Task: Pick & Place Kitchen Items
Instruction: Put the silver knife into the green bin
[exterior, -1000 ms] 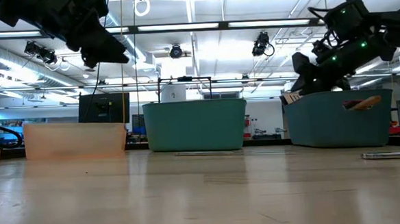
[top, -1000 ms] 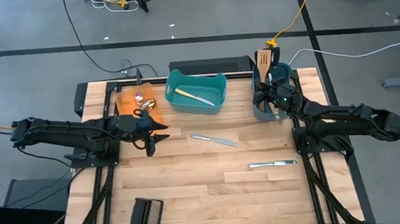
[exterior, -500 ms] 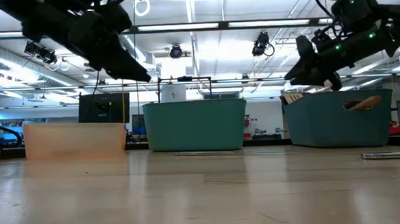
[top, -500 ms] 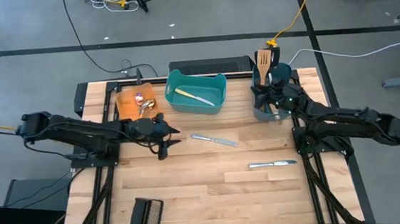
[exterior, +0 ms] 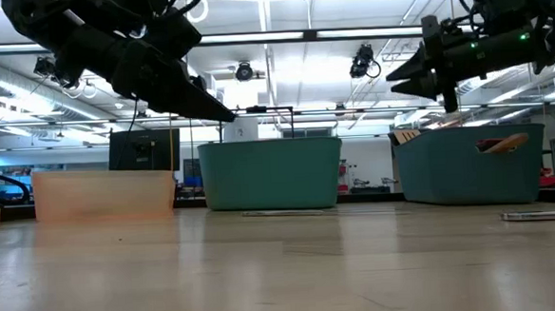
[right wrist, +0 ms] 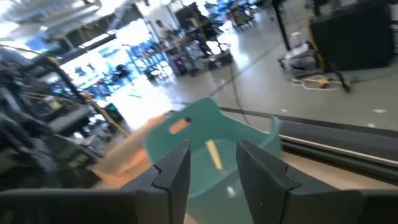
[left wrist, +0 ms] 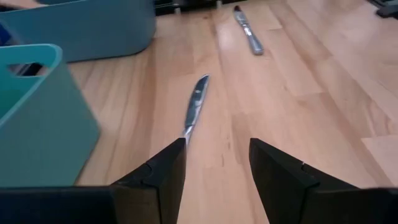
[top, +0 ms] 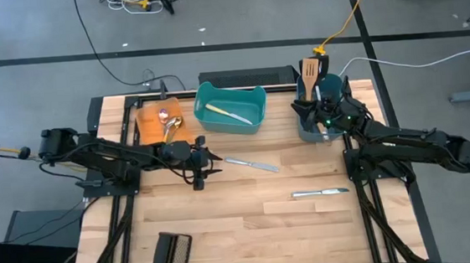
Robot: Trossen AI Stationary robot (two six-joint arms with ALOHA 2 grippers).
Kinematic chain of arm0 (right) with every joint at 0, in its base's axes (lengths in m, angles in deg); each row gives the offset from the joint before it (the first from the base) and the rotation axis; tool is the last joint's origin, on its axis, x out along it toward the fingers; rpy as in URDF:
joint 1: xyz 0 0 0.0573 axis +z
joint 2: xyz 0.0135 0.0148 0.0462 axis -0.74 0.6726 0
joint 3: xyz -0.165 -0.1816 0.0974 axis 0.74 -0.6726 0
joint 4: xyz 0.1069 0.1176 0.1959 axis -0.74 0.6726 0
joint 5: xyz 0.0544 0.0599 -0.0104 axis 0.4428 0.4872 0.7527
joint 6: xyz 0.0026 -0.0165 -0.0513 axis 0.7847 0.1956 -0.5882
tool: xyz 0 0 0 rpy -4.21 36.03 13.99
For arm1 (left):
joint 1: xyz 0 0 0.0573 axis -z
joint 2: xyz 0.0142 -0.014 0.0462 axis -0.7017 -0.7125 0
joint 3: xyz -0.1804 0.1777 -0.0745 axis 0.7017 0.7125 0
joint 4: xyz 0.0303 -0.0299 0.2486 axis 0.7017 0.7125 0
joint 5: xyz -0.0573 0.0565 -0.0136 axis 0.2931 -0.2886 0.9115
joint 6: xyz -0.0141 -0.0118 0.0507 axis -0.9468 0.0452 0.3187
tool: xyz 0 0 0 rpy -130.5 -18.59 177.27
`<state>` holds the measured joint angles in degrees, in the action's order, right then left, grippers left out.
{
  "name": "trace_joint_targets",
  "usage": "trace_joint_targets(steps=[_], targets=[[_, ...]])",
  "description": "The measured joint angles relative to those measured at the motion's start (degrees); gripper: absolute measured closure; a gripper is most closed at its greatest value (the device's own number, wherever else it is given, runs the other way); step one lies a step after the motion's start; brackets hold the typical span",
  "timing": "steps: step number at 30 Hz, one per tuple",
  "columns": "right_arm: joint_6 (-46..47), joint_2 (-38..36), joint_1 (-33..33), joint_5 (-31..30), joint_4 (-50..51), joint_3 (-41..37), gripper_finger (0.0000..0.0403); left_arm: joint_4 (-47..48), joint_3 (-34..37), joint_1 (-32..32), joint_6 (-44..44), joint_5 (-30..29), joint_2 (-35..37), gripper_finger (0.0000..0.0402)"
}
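Knife, slim, silver, flat on bare wood just ahead of my left gripper, fingers parted, nothing held; second knife well apart; right gripper above the dark bin, fingers spread, empty.

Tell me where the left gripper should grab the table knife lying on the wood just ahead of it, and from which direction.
Grip the knife across its handle end, the part nearest the open left gripper. It lies flat on the table, thin and narrow, so probably come straight down from above, with one finger on each long side.
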<state>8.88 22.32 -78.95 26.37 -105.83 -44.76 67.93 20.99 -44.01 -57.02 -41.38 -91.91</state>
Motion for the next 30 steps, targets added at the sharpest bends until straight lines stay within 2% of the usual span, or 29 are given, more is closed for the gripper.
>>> trace_joint_targets(steps=[6, 13, 17, 30], targets=[[0.2, 0.0, 2.7, 0.4, -3.7, 0.0, 0.0262, -6.8, 0.0, -1.5, 1.8, 1.3, -5.5, 0.022], [-0.1, 0.0, 5.3, 0.1, -5.7, 0.0, 0.0262, -14.3, -0.2, -6.1, 1.5, 7.7, -11.9, 0.022], [-0.6, 0.0, 6.3, -0.7, -6.6, 0.0, 0.0262, -15.1, -1.9, -7.6, 1.6, 9.9, -14.9, 0.022], [-1.8, 0.0, 8.3, -1.8, -7.3, 0.0, 0.0262, -15.0, -8.1, -7.9, 5.4, 10.1, -25.5, 0.022]])
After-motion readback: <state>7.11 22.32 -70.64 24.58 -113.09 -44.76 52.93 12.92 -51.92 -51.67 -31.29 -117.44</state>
